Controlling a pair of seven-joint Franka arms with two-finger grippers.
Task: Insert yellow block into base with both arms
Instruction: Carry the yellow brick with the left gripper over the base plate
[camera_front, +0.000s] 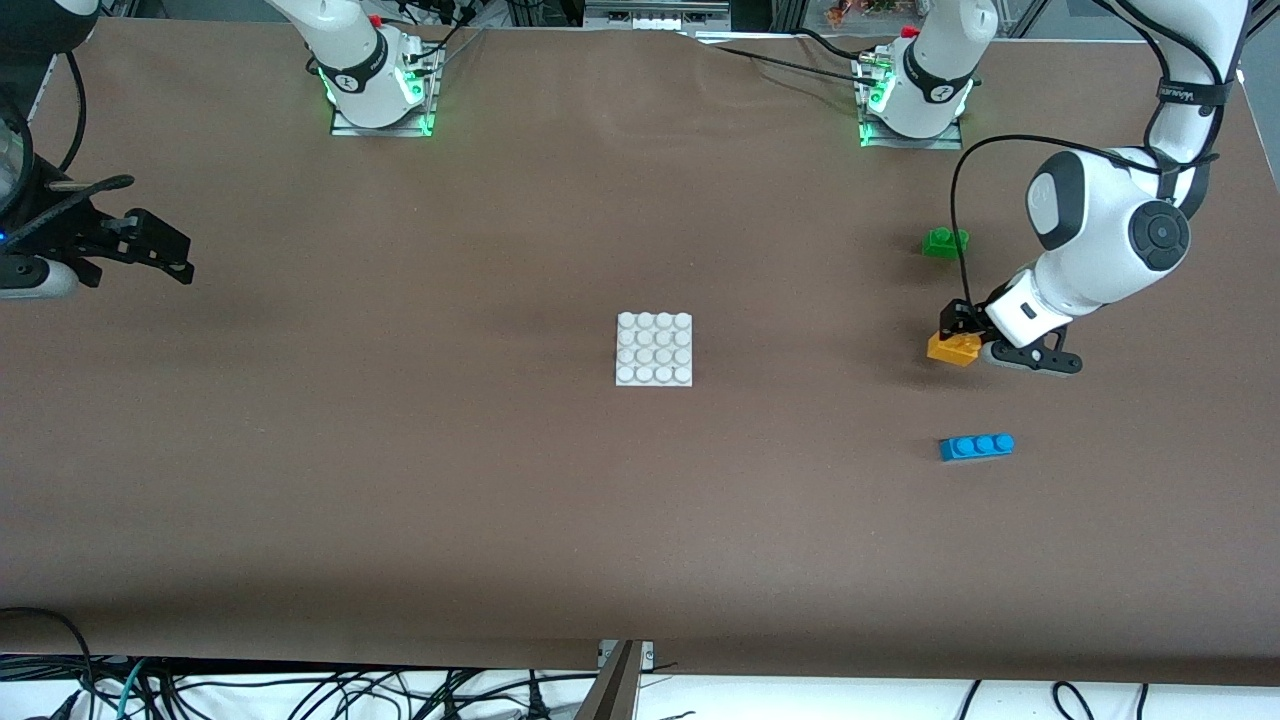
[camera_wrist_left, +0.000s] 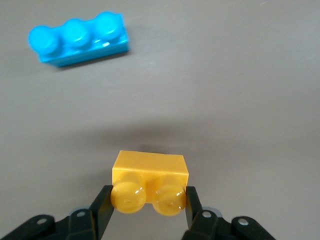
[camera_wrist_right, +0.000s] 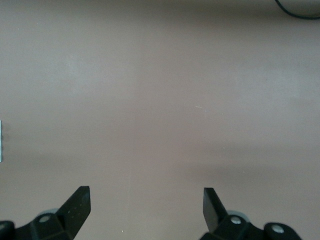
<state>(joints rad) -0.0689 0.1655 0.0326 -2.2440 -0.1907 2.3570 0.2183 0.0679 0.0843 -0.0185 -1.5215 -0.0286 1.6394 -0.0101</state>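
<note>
My left gripper is shut on the yellow block, low over the table near the left arm's end. In the left wrist view its two black fingers press against the studded end of the yellow block, one on each side. The white studded base lies flat at the table's middle, well apart from the block. My right gripper waits at the right arm's end of the table. It stands open over bare brown cloth with nothing between its fingers.
A blue three-stud brick lies nearer the front camera than the held block. A green brick lies farther from it. Brown cloth covers the table between the block and the base.
</note>
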